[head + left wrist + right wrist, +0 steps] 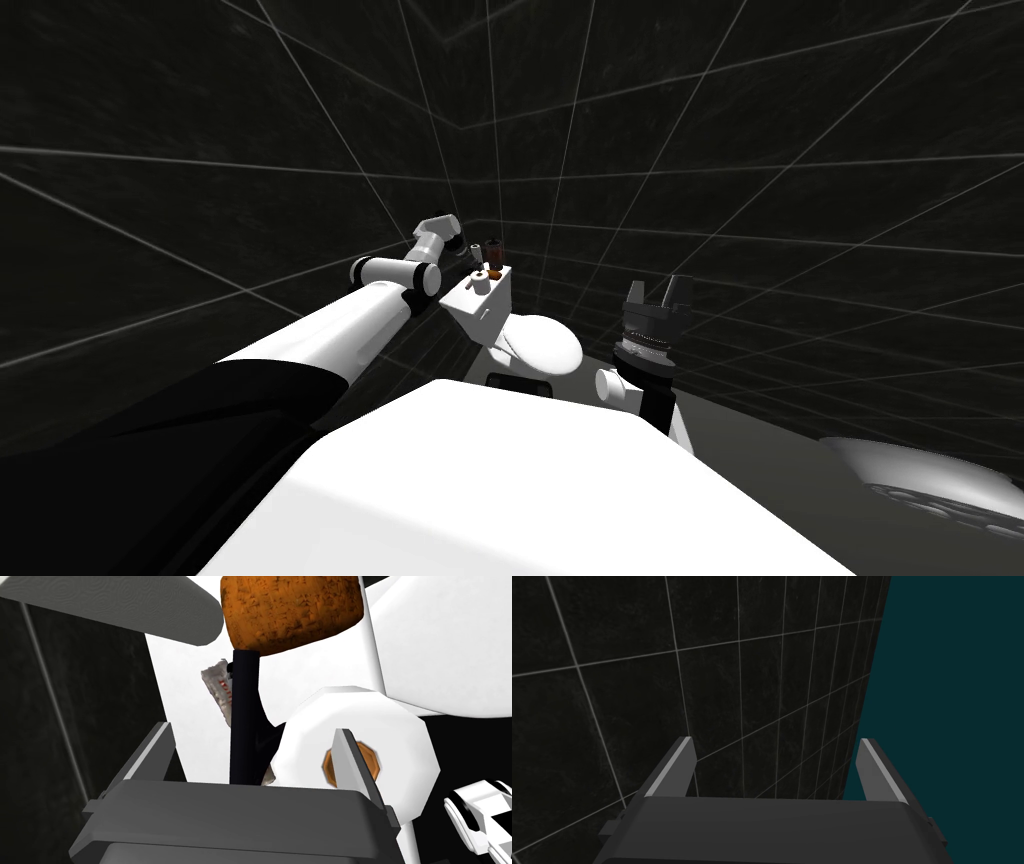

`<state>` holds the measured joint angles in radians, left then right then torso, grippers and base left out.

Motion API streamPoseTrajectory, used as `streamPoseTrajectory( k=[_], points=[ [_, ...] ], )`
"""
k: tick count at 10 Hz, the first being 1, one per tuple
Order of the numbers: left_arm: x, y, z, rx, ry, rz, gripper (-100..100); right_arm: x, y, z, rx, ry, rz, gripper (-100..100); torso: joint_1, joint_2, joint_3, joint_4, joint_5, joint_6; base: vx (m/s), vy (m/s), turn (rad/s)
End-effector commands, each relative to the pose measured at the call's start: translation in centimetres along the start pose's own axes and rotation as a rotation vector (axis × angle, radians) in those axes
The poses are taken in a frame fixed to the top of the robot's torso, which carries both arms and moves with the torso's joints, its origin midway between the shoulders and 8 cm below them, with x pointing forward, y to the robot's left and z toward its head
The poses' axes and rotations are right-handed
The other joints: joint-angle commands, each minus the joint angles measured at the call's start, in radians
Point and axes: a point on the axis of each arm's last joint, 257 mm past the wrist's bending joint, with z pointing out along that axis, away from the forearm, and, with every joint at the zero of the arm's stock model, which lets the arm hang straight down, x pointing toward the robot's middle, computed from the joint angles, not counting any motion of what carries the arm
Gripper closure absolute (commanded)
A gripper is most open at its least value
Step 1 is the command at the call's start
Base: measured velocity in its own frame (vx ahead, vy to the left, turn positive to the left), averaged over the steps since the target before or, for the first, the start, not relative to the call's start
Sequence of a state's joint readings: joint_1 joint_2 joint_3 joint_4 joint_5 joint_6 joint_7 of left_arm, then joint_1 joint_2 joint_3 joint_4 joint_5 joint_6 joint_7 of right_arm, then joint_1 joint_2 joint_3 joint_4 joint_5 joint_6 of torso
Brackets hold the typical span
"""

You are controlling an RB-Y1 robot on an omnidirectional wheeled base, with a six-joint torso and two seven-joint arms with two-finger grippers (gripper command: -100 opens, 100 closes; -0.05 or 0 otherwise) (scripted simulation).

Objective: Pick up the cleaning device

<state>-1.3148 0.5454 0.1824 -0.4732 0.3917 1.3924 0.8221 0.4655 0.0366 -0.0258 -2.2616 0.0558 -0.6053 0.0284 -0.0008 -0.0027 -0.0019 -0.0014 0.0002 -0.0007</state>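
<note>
Hidden or unclear:
- The near end of the brush (245, 726) is passing behind the body of the left tool (254, 730), so I am not seeing where the black handle ends.
- The picture edge is cutting off the far side of its rough orange-brown head.
- A grey cylinder (110, 601) is sitting past the fingertips. It is cut off and I cannot tell what it is.
- A crumpled grey scrap with red marks (217, 688) is showing half-hidden behind the handle.
- In the head view the brush (493, 248) is too small for me to say whether it is standing upright or leaning.

Brush position and axis:
- It is sitting at the toilet tank (490, 300), between the fingers of the left tool, which are standing apart.
- Neither finger is pressing the handle.
- Its long axis is running along the fingers, from the tool's body out past the fingertips, with the head at the far end.

Surroundings:
- A white toilet paper roll (390, 726) with an orange-brown core is lying just beside the handle, behind one finger (345, 761), crowding that side.
- The white toilet lid (540, 345) is lying below the tank.
- The right tool (775, 742) is hanging well apart from the tank, near the lid, fingers apart and empty.
</note>
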Motion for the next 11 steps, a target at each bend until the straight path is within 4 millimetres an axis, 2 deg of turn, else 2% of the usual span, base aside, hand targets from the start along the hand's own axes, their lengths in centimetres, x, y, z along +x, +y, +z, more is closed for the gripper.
streamPoseTrajectory(
  k=[1,2,3,7,8,9,11],
  points=[
    [-0.3,-0.2,0.4,0.000,0.000,-0.001,-100,0.0,0.0,0.0,0.000,0.000,0.000,0,0.000,0.000,0.000,0.000,0.000,0.000,0.034,-0.017,0.001],
    [-0.2,-0.1,0.3,-0.002,-0.002,-0.002,-100,0.0,0.0,0.0,0.000,0.000,0.000,0,0.000,0.001,0.000,0.000,0.000,0.000,0.011,-0.006,0.003],
    [-0.2,-0.1,0.3,0.000,0.000,-0.001,100,0.0,0.0,0.0,0.000,0.000,0.000,0,0.001,0.002,0.001,0.000,0.000,0.000,0.000,0.000,0.000],
    [-0.1,-0.2,0.2,0.001,0.002,-0.001,100,0.0,0.0,0.0,0.000,0.000,0.000,0,0.001,0.002,0.000,-0.001,0.000,0.000,0.000,0.000,0.000],
    [-0.1,-0.2,0.2,0.001,0.002,-0.001,0,0.0,0.0,0.0,0.000,0.000,0.000,0,0.001,0.002,0.000,-0.001,0.000,0.000,0.000,0.000,0.000],
    [0.6,-0.2,-1.1,0.000,0.001,-0.001,100,0.0,0.0,0.0,0.000,0.000,0.000,0,0.001,0.002,0.000,-0.001,0.000,0.000,-0.045,0.022,0.001],
    [0.5,-0.2,-1.0,0.000,0.002,-0.001,100,0.0,0.0,0.0,0.000,0.000,0.000,0,0.002,0.007,0.004,0.001,0.000,0.000,-0.044,0.020,-0.003]
  ],
)
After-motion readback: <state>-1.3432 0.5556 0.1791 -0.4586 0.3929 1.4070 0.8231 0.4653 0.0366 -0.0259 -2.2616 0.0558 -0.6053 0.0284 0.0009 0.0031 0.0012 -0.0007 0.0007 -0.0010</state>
